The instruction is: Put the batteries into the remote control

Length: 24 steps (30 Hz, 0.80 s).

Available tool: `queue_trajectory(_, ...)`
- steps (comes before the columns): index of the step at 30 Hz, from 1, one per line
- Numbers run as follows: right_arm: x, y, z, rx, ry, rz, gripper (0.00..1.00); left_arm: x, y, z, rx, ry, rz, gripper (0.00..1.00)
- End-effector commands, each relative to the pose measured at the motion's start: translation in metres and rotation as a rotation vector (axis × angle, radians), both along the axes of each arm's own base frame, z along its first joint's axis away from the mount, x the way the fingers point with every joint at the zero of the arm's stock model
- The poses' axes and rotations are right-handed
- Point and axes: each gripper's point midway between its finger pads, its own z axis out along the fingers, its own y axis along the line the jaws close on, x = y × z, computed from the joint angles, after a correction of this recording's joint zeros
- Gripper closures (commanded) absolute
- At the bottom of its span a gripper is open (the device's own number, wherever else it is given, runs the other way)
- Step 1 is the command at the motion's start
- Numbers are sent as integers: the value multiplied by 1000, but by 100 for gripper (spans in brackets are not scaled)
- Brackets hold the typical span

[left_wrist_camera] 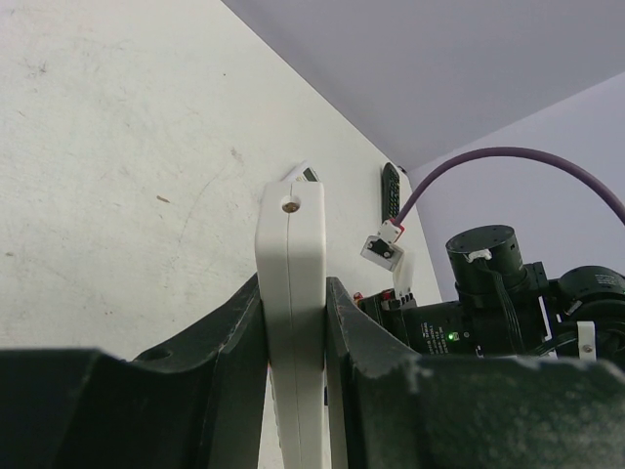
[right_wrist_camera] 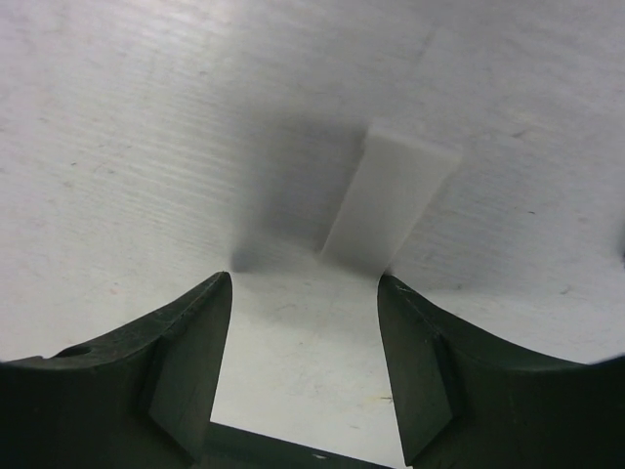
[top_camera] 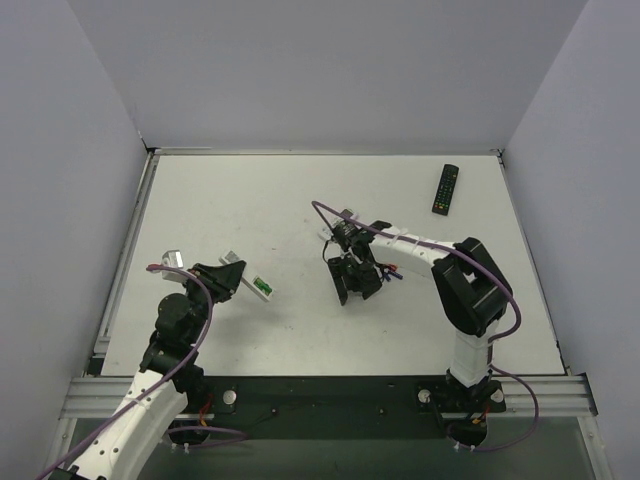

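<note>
My left gripper point(top_camera: 230, 273) is shut on the slim white remote control point(top_camera: 250, 280) and holds it above the table at the left. Green shows at the remote's free end, where the batteries point(top_camera: 262, 287) sit in it. In the left wrist view the remote control point(left_wrist_camera: 291, 234) stands edge-on, pinched between both fingers of that gripper point(left_wrist_camera: 293, 288). My right gripper point(top_camera: 358, 285) points down at the table's middle. Its jaws point(right_wrist_camera: 303, 283) stand open with nothing between them. A flat white cover piece point(right_wrist_camera: 391, 210) lies on the table just past its fingertips.
A black remote point(top_camera: 445, 188) lies at the far right of the table, also visible in the left wrist view point(left_wrist_camera: 391, 191). Grey walls enclose the table on three sides. The right arm's purple cable point(top_camera: 330, 212) loops above its wrist.
</note>
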Motion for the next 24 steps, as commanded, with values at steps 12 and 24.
queue_trajectory(12, 22, 70, -3, 92, -19, 126, 40, -1, -1, 23, -19, -78, -3, 100)
queue_trajectory(24, 43, 100, 46, 300, -116, 439, 35, -2, -3, 24, -21, -83, -12, 100)
